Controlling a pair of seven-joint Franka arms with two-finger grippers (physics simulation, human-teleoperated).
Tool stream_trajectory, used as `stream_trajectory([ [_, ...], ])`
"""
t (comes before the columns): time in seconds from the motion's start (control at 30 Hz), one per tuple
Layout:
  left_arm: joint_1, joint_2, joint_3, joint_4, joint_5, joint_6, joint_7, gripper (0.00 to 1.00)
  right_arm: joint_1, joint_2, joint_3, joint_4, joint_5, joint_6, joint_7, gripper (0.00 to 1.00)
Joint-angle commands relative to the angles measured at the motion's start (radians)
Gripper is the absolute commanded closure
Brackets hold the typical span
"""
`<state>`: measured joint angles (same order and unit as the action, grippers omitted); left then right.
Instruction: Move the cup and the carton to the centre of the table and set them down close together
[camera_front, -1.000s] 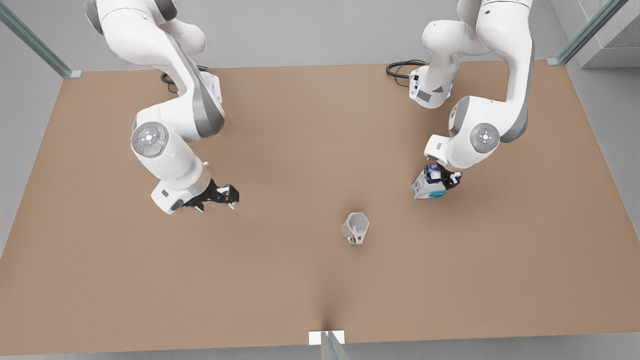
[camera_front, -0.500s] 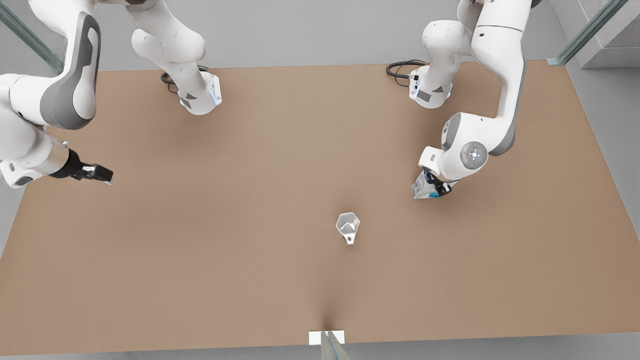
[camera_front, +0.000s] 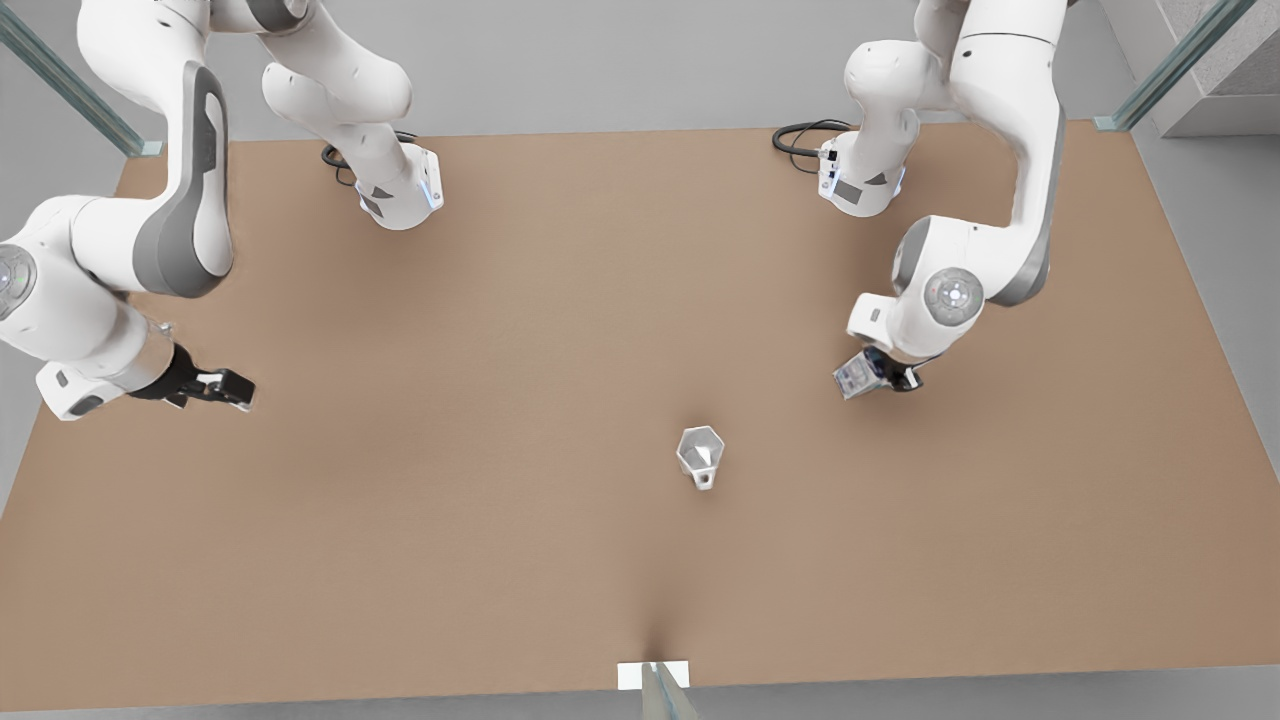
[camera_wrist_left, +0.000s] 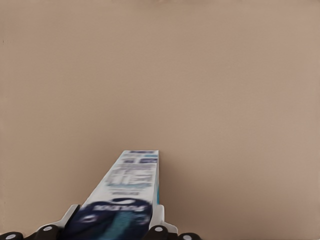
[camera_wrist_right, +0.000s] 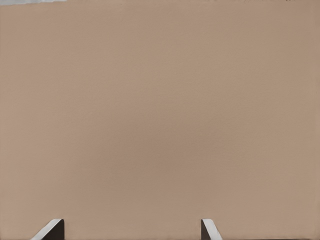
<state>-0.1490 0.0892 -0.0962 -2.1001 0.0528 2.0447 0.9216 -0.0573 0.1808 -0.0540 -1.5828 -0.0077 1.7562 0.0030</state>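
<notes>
One plain light brown table (camera_front: 560, 330) amid grey floor (camera_front: 600, 80), glass posts (camera_front: 60, 80).

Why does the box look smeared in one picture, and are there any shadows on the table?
Left wrist view: the carton is blurred, lettering unreadable. Front view: soft even light, with a faint shadow near the cup on the table.

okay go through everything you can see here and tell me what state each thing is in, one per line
cup: upright on the table, free of both grippers.
carton: clamped by the left gripper, at the front view's right.
left gripper: shut on the carton.
right gripper: open, holding nothing, over the table at the front view's left.
</notes>
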Motion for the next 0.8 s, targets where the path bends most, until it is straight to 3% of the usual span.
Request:
stream_trajectory([
  [0.0, -0.003, -0.011, 0.001, 0.012, -0.119, -0.029, -0.012, 0.47, 0.017, 0.008, 0.002, 0.004, 0.0, -0.017, 0.0, 0.0],
  [0.1, -0.006, 0.029, -0.011, 0.227, -0.111, -0.293, -0.162, 0.46, 0.017, 0.014, 0.003, 0.001, 0.008, -0.041, 0.011, 0.0],
  [0.17, -0.067, 0.058, -0.065, 0.272, -0.116, -0.296, -0.325, 0.46, 0.01, 0.02, 0.005, -0.008, 0.025, -0.043, 0.012, 0.0],
  [0.47, -0.389, 0.394, -0.065, 0.644, -0.142, -0.268, -0.764, 0.44, 0.019, 0.012, 0.005, -0.008, 0.052, -0.018, 0.023, 0.0],
  [0.77, -0.448, 0.485, -0.053, 0.67, -0.065, -0.189, -0.811, 0.44, 0.036, 0.008, 0.014, -0.005, 0.06, -0.012, 0.045, 0.0],
])
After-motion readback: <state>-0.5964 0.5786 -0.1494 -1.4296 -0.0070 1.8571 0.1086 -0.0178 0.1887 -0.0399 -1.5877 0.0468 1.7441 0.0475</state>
